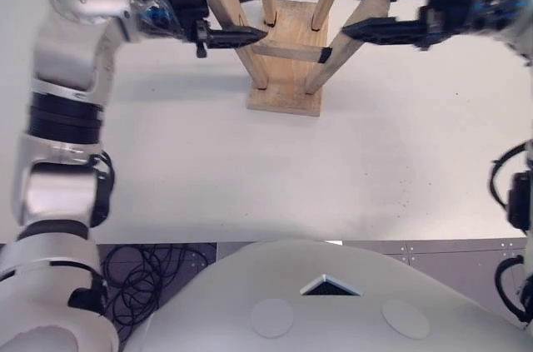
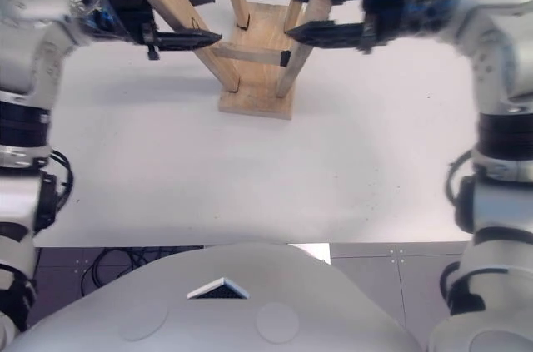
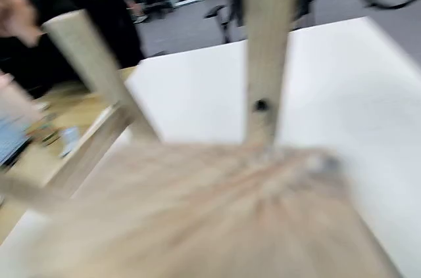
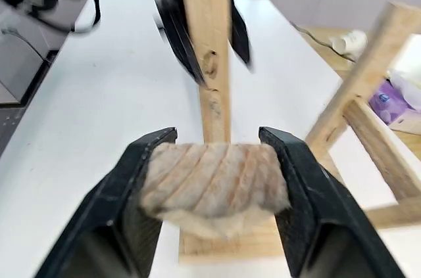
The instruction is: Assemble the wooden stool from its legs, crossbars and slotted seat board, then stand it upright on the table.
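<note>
The bench point(image 1: 166, 161) is carrying the stool point(image 1: 287, 36) upside down, with the seat board point(image 1: 283, 101) lying flat. The left tool point(image 1: 258, 12) and right tool point(image 1: 350, 11) are each opening around a near leg. The flip is probably needing matched, even lifting. The right wrist view is showing the leg's end grain between the opening fingers, and the head views are too.

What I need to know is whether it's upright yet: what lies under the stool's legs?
The seat board lies flat on the table under the legs, which point up, so the stool is upside down. What the board covers cannot be seen.
</note>
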{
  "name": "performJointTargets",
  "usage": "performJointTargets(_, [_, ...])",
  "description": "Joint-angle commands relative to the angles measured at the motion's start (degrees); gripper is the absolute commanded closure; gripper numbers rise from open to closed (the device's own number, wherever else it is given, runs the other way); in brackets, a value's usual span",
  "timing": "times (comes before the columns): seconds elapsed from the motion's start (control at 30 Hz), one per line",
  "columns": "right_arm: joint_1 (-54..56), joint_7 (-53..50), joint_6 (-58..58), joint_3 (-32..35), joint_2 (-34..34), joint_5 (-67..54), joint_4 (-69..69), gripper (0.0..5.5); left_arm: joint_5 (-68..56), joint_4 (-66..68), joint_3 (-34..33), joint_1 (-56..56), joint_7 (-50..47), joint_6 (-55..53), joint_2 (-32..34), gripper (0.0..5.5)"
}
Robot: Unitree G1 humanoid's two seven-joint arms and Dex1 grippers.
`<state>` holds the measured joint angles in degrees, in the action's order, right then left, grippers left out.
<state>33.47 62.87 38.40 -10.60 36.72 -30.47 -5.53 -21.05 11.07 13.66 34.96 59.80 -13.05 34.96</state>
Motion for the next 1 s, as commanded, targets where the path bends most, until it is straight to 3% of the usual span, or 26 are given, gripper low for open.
performJointTargets(0.03, [2.69,-3.5,9.42,-2.23,-11.01,-7.19,-0.72,2.47,6.73,8.58,-1.09,-0.88,-6.56,2.2,-2.26,2.22])
performJointTargets(0.17, [9.15,-7.55,12.5,0.04,-18.95,-11.42,-2.62,2.38,10.22,19.62,-5.79,4.83,-12.46,8.61,-2.17,2.16])
performJointTargets(0.27, [11.45,-16.01,12.73,3.49,-23.17,-12.76,-8.52,2.38,0.51,18.82,-18.13,6.72,-21.31,14.54,-10.47,2.16])
performJointTargets(0.4, [12.12,-26.46,21.31,17.51,-17.63,-22.53,-17.32,2.38,-9.88,12.9,-28.7,4.08,-25.05,12.85,-13.73,2.16])
performJointTargets(0.53, [18.67,-31.78,24.53,31.77,-7.05,-29.98,-13.41,2.38,-14.94,2.76,-32.48,-5.24,-24.49,7.03,-12.17,2.16])
performJointTargets(0.63, [12.43,-20.26,17.44,28.42,8.45,-19.38,-12.21,2.38,-14.76,-6.95,-29.35,-14.47,-17.75,0.19,-5.87,2.16])
performJointTargets(0.77, [-1.77,-0.45,10.54,26.78,20.47,-14.39,-5.05,2.38,-15.15,-16.52,-26.0,-22.9,-8.64,-7.32,2.79,2.16])
performJointTargets(0.87, [-5.03,4.56,6.68,22.51,16.69,-12.12,3.37,2.38,-15.18,-21.37,-22.65,-26.18,-5.74,-11.1,4.76,2.16])
performJointTargets(1.0, [-0.02,4.85,-1.54,14.34,7.73,-4.69,16.31,2.38,-14.59,-25.34,-17.81,-28.4,-3.17,-14.32,5.48,2.16])
